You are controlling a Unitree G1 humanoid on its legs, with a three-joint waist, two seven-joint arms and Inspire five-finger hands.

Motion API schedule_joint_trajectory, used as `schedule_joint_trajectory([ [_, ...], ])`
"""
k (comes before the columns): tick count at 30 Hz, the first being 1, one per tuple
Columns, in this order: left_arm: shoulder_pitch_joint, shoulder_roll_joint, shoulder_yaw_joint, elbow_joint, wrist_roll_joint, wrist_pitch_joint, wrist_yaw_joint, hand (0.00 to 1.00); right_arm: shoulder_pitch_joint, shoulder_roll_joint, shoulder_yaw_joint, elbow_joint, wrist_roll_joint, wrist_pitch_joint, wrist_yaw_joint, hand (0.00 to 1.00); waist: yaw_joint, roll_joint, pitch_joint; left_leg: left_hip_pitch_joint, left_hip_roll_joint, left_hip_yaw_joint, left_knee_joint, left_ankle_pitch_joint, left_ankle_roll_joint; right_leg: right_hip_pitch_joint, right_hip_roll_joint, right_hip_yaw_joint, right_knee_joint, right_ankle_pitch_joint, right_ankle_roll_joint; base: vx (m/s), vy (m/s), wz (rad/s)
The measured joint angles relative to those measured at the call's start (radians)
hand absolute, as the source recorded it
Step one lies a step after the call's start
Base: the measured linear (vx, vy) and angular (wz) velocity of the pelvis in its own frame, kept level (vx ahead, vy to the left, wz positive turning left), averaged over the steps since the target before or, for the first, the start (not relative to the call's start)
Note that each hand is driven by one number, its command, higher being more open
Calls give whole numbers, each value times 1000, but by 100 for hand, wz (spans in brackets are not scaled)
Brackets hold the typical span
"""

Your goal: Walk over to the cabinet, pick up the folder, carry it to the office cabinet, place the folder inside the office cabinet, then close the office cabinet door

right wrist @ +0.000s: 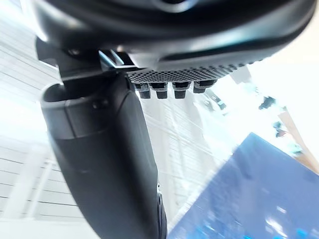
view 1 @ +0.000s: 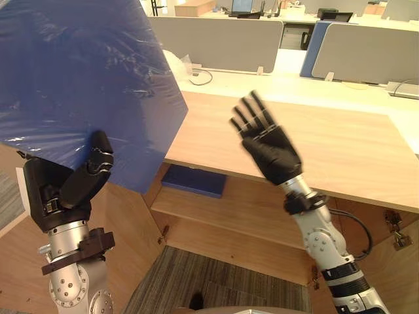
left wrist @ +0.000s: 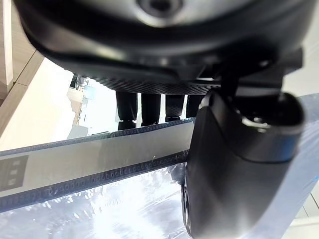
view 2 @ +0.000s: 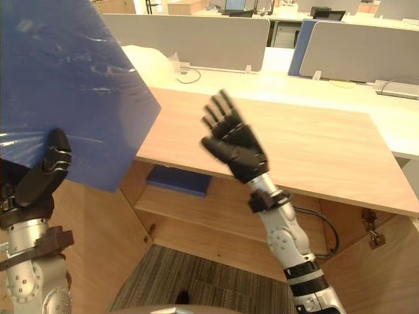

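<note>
1 blue folder is held up at the left front of the office cabinet, broad face toward the head camera and tilted so a corner juts over the worktop's left edge; I cannot tell its long axis. The left hand pinches its lower edge, thumb in front, fingers behind. The right hand hovers above the worktop, fingers spread, holding nothing. The cabinet's front stands open, with a second blue folder lying on its upper shelf.

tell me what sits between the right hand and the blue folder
Nothing sits there. In the left eye view the gap between the right hand and the folder is bare, with the wooden cabinet top behind it.
</note>
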Motion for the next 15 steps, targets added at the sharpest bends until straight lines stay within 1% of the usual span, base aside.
schedule_joint_trajectory([
  [1, -10, 1, 8, 22, -24, -1, 1, 0, -6, -1, -49, 0, 0, -21, -26, 100, -1, 3, -2, 2, 0, 1, 0, 0, 0, 0, 0, 2, 0, 0, 0, -25, 3, -4],
  [2, -13, 3, 13, 31, -33, -1, 1, 0, -8, -1, -72, 0, -2, -31, -38, 100, -2, 3, -4, 2, 0, 2, 0, 0, 0, 1, 0, 3, 0, 0, 0, -24, 2, -5],
  [4, -16, 6, 32, 46, -54, -1, 0, 0, -21, -6, -139, -1, -19, -53, -81, 100, -14, 2, -6, 3, 2, 5, -1, 0, 0, 0, 2, 6, 0, 1, 0, -14, -1, -4],
  [6, -18, 8, 36, 50, -65, -1, -1, 0, -38, -10, -165, -1, -59, -60, -107, 100, -25, 3, -8, 4, 4, 8, -1, 0, 0, 0, 3, 9, -1, 2, 1, -1, 0, -6],
  [10, -42, 22, 26, 54, -65, 0, -33, 0, -89, -20, -178, -1, -212, -51, -151, 100, -26, 4, -11, 4, 12, 21, 0, 0, -1, -1, 9, 23, -9, 11, 0, -12, -3, -9],
  [12, -56, 25, 15, 54, -65, 0, -49, 0, -121, -29, -174, -1, -279, -41, -157, 100, -26, 5, -13, 4, 15, 22, 0, 0, -1, -1, 9, 25, -11, 13, 0, -9, -5, -2],
  [13, -62, 34, -8, 54, -65, -1, -62, 0, -159, -52, -165, -1, -323, -25, -161, 100, -26, 7, -15, 4, 15, 23, 0, 0, -1, 0, 9, 26, -13, 15, 2, 0, 0, 0],
  [15, -63, 41, -34, 54, -64, 0, -81, 0, -198, -77, -142, -1, -361, -22, -164, 100, -26, 9, -18, 3, 15, 24, -1, 0, 0, -1, 8, 27, -15, 17, 4, 0, 0, 0],
])
